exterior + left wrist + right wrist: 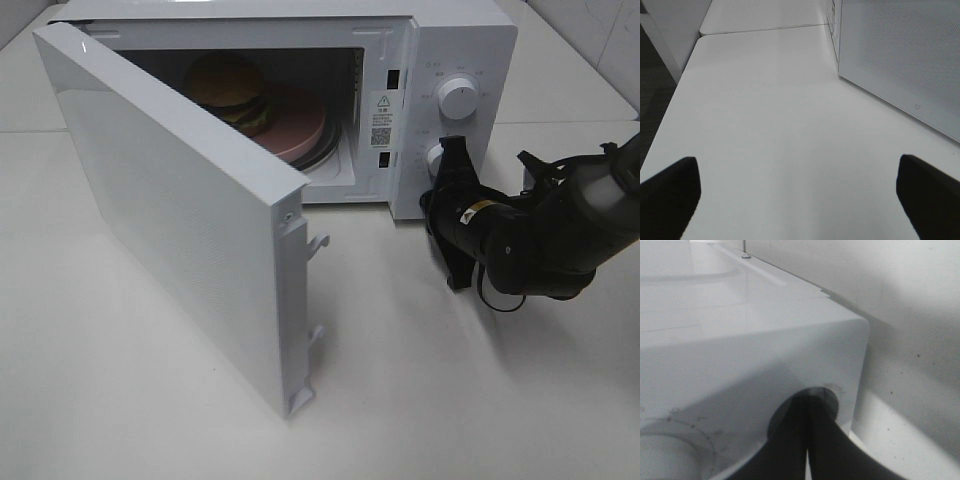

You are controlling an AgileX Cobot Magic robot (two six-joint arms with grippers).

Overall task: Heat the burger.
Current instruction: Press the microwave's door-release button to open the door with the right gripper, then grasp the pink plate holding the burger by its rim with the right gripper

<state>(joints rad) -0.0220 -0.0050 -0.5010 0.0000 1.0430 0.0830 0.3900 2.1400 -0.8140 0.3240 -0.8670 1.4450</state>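
Microwave door [190, 220] open; right pincer [447, 150] closed, tips at lower knob [434, 157]; left pincer [797, 172] wide.

robot lab setup: white tabletop [450, 400] w/ microwave [470, 40], black arm [540, 235].

Burger [232, 95] mostly visible inside the microwave (lower knob [434, 156] mostly behind right arm [540, 235]).

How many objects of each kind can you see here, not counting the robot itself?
Microwave: 1
Burger: 1
Pink plate: 1
Total: 3
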